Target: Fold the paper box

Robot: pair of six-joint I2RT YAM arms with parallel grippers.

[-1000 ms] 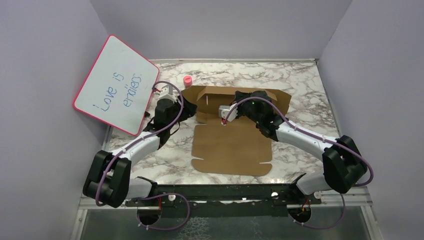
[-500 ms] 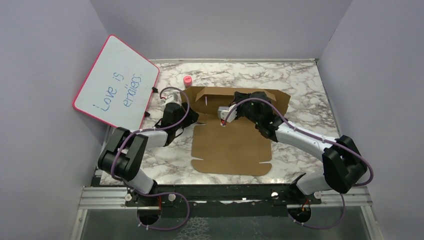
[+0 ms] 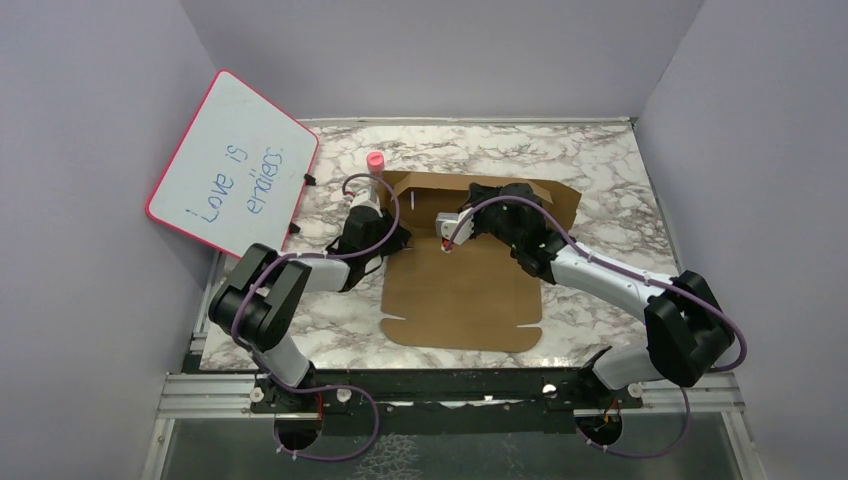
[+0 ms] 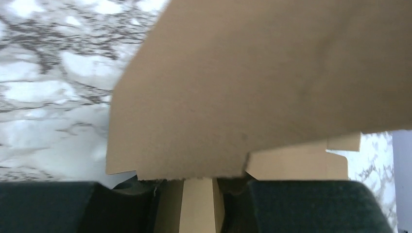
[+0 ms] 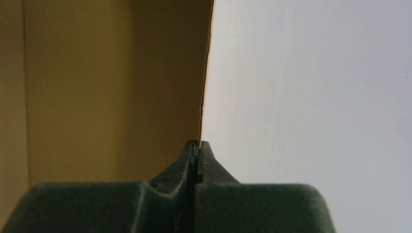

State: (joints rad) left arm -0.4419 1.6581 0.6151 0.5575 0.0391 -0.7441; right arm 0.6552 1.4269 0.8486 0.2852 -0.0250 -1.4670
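Observation:
The paper box is a brown cardboard sheet lying on the marble table, with its rear part folded up. My left gripper reaches in low at the sheet's left edge. In the left wrist view a broad flap hangs over the left gripper and hides its fingertips; a cardboard strip fills the narrow gap between the fingers. My right gripper sits over the raised rear part. In the right wrist view the right gripper is shut on the thin edge of a standing cardboard panel.
A pink-framed whiteboard leans against the left wall. A small pink-capped object stands just behind the box's rear left corner. Pale walls enclose the marble table on three sides.
My left arm swung right, from beside the whiteboard to the box's left edge, and its jaws narrowed onto the cardboard. The right arm stayed put, and the box's left side flap was pushed inward.

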